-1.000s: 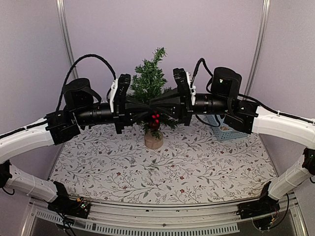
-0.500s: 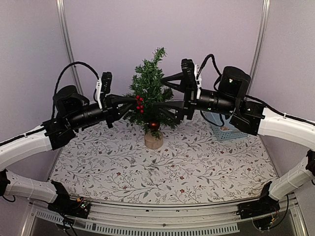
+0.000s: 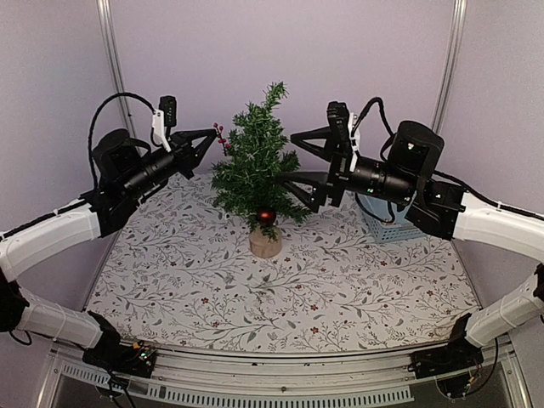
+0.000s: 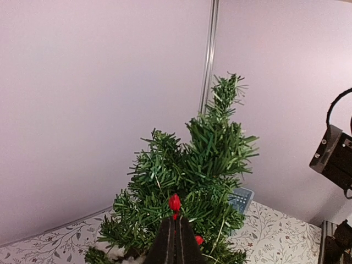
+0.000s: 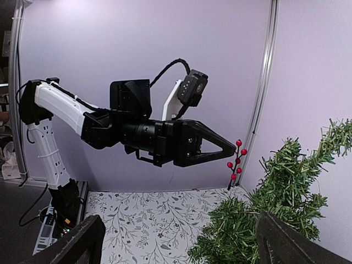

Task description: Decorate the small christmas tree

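The flowery worktop (image 3: 280,289) has the small christmas tree (image 3: 255,161) standing upright toward the back middle on its wooden stump (image 3: 265,243). There's one red bauble (image 3: 266,216) hanging low in the branches, so I'd call the decorating partly done. The step in hand looks like the berry sprig (image 3: 221,136). The left gripper (image 3: 211,134) is pinched tight on its stem and holds it just off the tree's upper left side, berries close to the needle tips, though I can't tell if they touch. The right gripper (image 3: 287,157) is on the other side, jaws wide apart with nothing in them, near the branches. Next move probably needs the left arm to poke the stem deep enough into the foliage to catch before letting go, without tipping the tree. A blue basket (image 3: 387,228) sits further back on the right, contents not visible.
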